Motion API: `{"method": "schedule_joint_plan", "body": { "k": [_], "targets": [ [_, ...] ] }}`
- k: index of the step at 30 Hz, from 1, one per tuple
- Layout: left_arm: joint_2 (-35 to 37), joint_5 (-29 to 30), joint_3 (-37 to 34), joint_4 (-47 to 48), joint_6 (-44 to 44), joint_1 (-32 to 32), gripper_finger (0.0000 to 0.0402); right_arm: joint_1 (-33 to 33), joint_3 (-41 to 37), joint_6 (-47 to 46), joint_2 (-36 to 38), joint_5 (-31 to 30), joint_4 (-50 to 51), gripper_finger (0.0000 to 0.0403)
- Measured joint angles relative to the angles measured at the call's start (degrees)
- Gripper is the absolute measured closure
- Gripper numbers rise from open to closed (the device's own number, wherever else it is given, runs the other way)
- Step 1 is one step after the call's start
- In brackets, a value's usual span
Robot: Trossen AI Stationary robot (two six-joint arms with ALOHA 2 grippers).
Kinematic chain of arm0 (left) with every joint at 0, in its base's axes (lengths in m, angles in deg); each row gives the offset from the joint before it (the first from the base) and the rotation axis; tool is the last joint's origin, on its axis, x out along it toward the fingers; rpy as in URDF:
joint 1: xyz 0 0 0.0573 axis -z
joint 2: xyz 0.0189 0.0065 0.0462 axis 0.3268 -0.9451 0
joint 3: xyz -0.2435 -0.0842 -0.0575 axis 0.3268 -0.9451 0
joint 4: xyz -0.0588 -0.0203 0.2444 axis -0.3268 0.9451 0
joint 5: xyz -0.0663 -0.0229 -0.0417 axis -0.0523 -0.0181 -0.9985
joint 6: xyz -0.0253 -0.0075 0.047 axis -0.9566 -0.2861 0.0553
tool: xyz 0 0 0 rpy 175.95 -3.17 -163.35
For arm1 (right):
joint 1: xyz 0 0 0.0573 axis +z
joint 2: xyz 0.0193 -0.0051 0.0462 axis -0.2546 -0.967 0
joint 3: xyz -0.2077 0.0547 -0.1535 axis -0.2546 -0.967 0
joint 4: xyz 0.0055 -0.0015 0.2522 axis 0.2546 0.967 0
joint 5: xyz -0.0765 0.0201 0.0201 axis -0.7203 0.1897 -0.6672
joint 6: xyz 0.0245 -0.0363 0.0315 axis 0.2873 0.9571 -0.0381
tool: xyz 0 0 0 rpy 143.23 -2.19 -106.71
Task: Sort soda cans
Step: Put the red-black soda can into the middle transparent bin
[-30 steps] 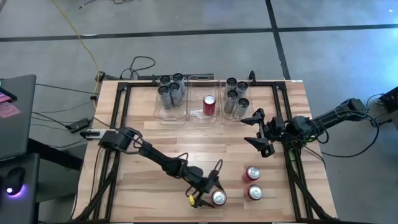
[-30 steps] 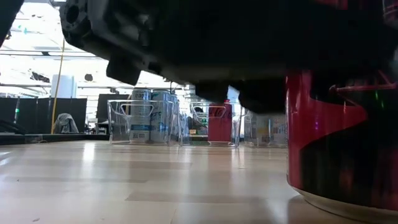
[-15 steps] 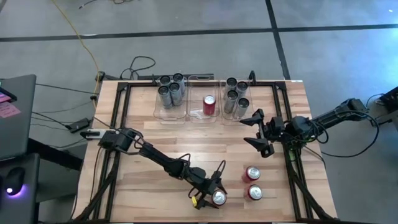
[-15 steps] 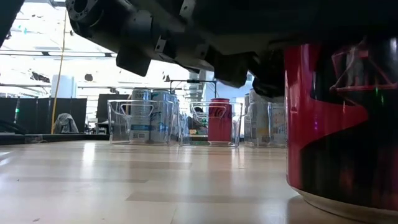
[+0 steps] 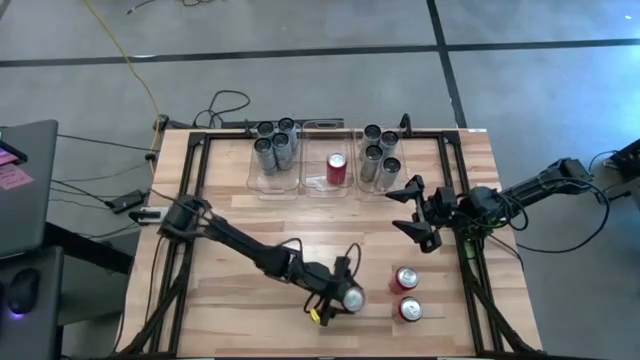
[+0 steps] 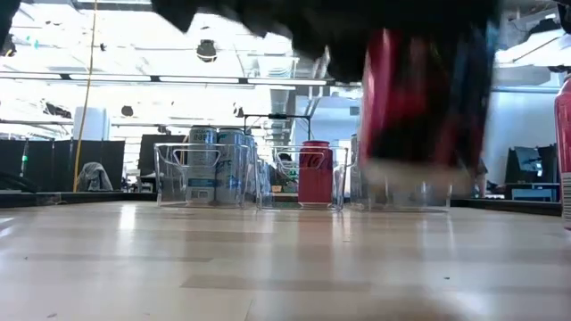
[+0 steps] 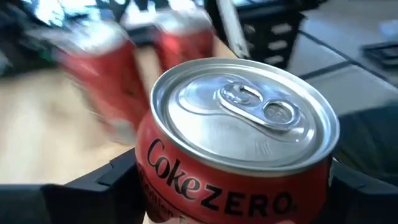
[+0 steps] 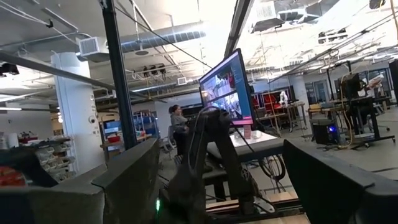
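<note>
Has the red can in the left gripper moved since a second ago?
Yes. The red can has left the table in the left gripper; in the high view it now sits farther from the table's near edge, toward the clear bins.

Robotics lab or workshop: exposed ceiling ducts (image 8: pixel 134 38), steel columns (image 8: pixel 118 74), monitor (image 8: pixel 225 88) on a stand, cluttered workbenches (image 8: pixel 348 106), wooden counter (image 5: pixel 250 225) on concrete floor (image 5: pixel 330 85).
</note>
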Motion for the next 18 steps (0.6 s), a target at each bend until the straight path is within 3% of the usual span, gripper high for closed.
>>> {"method": "schedule_joint_plan", "body": {
  "k": [10,18],
  "targets": [
    [18.6,9.0,-9.0,1.4,3.6,-5.1,0.0107,0.0,0.0,-5.4,0.1,-0.1,-0.2,0.0043],
    [31.4,9.5,-17.3,2.2,3.3,-15.6,0.0107,-0.1,0.0,-5.5,0.1,-1.6,-0.2,0.0043]
  ]
}}
